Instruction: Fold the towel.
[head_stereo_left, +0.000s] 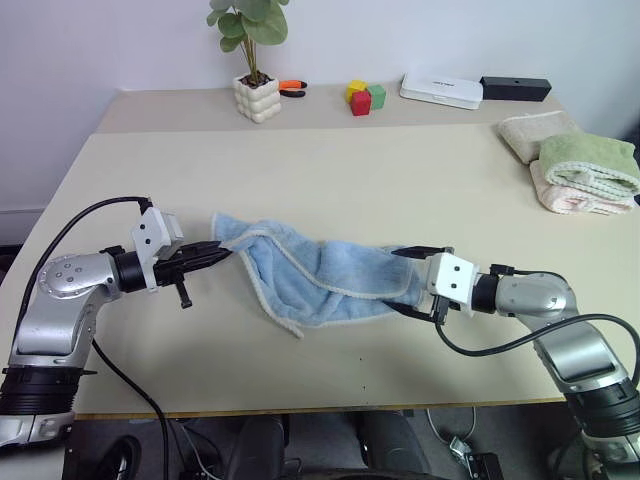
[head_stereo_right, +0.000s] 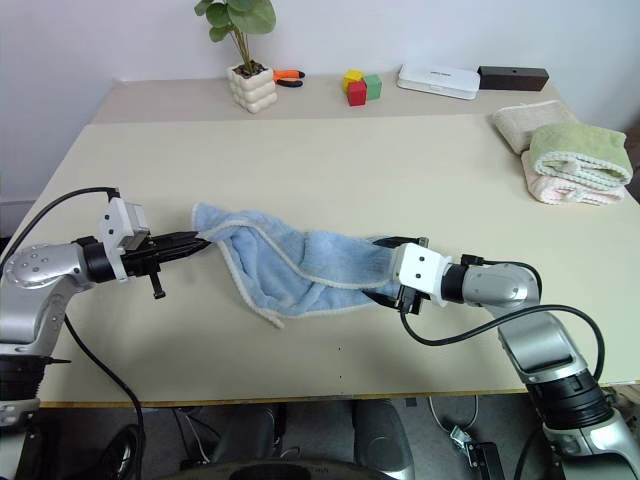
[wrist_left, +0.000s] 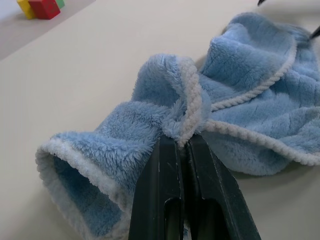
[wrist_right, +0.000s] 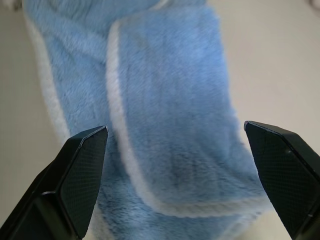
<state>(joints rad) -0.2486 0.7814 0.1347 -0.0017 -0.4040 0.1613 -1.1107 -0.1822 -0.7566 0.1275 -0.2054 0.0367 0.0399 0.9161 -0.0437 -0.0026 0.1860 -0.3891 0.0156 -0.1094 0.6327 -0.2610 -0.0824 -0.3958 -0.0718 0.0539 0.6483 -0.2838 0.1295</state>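
The light blue towel (head_stereo_left: 320, 275) lies bunched in a long, twisted strip across the near half of the table (head_stereo_left: 400, 180). My left gripper (head_stereo_left: 222, 254) is shut on the towel's left end, pinching its whitish hem (wrist_left: 192, 100) between the black fingers (wrist_left: 162, 185). My right gripper (head_stereo_left: 402, 280) stands open at the towel's right end, one finger on each side of it. In the right wrist view a folded flap of the towel (wrist_right: 170, 115) lies between the spread fingertips (wrist_right: 85, 160), and I see no contact.
A stack of beige, green and pink folded towels (head_stereo_left: 575, 170) sits at the right edge. Along the back stand a potted plant (head_stereo_left: 257, 97), an orange-handled tool (head_stereo_left: 292, 88), coloured blocks (head_stereo_left: 366, 97), a white box (head_stereo_left: 441, 90) and a black box (head_stereo_left: 515, 88).
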